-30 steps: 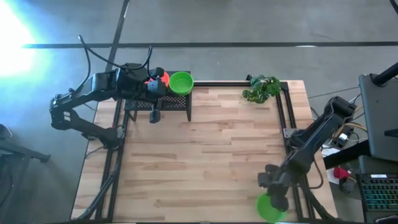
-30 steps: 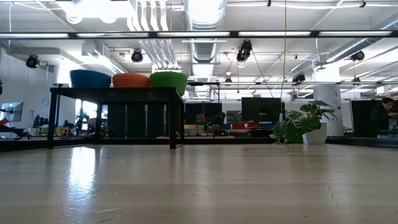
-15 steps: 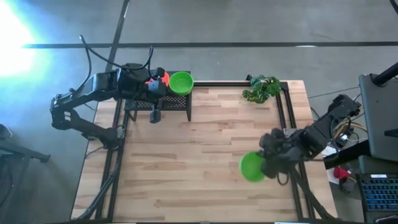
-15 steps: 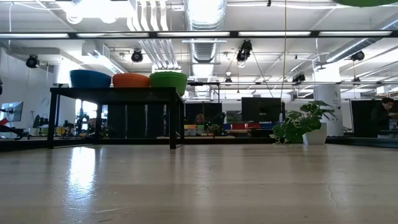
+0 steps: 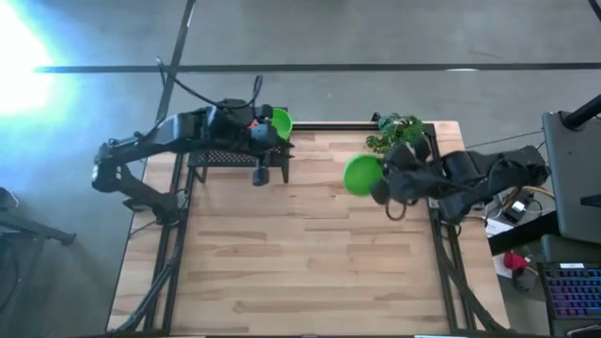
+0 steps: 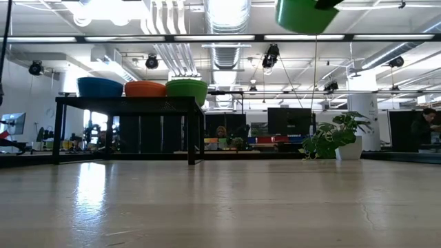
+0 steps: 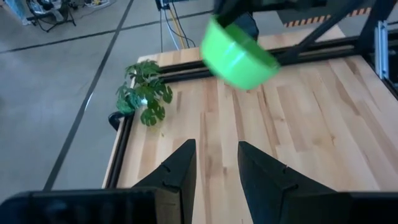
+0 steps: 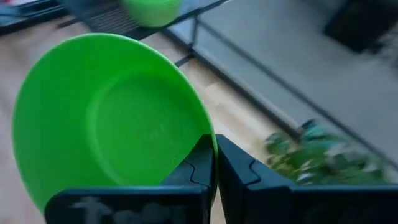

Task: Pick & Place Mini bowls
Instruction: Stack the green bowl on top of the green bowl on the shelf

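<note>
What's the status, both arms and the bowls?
Right gripper shut on green bowl, airborne near plant. Left gripper open by stand holding three bowls. Path unobstructed.

light: bright, glare upper-left high view | blur: right wrist view background

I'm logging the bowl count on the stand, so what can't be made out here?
- High view: the left arm hides most of the black stand; only the green bowl shows clearly.
- Low view: the carried green bowl is cut off by the upper edge.
- Right wrist view: the stand and its bowl are blurred.
</note>
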Available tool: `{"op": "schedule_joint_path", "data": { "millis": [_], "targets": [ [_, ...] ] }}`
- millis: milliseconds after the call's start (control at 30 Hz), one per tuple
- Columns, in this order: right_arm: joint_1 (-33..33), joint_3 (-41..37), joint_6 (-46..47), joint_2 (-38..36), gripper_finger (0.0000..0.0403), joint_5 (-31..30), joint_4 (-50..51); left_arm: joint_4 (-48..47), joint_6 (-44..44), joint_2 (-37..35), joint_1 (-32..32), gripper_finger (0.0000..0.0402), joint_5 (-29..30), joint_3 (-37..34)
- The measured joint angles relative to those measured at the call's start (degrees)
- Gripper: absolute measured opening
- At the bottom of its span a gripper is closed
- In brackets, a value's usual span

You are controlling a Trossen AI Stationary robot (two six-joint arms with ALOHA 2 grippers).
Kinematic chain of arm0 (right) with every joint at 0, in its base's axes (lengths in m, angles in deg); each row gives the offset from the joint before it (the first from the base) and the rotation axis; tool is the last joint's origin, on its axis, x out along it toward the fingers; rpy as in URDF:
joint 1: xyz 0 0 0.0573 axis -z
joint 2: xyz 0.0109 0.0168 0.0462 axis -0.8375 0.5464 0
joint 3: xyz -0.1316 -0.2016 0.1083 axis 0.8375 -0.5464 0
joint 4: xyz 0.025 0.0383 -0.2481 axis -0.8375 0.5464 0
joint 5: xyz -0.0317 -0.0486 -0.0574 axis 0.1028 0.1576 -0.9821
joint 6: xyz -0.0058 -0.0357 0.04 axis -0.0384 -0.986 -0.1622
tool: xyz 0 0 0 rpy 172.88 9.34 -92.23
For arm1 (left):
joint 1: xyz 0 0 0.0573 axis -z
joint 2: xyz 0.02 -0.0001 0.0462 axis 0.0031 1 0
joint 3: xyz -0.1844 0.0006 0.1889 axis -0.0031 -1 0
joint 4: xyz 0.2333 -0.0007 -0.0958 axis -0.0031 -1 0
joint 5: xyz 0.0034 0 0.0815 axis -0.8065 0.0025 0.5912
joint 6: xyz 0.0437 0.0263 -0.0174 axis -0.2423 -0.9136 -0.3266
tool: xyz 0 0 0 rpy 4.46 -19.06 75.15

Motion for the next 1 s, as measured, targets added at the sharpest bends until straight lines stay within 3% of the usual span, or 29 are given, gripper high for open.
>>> {"op": "schedule_joint_path", "data": {
  "millis": [200, 367, 633, 867, 1000],
  "targets": [
    [8.3, 0.1, -7.2, 0.0, 0.0008, -5.8, -5.7, 9.3, 1.1, 4.7, 0.2, 0.0112, 1.5, 0.0],
    [12.6, -0.2, -14.8, 0.2, 0.0008, -6.2, -12.7, 17.5, 1.3, 8.0, 0.2, 0.0112, 2.2, 0.0],
    [15.1, -0.8, -23.1, 0.2, 0.0008, -6.3, -19.3, 25.3, 4.0, 13.3, 0.3, 0.0112, 4.3, -0.1],
    [16.2, -1.3, -23.7, 0.4, 0.0008, -6.4, -20.4, 29.0, 7.6, 14.1, 0.3, 0.0112, 9.2, -0.1],
    [16.4, -1.4, -23.8, 2.2, 0.0008, -9.8, -20.4, 30.6, 10.4, 14.7, 0.4, 0.0112, 12.1, -0.1]
  ]
}}
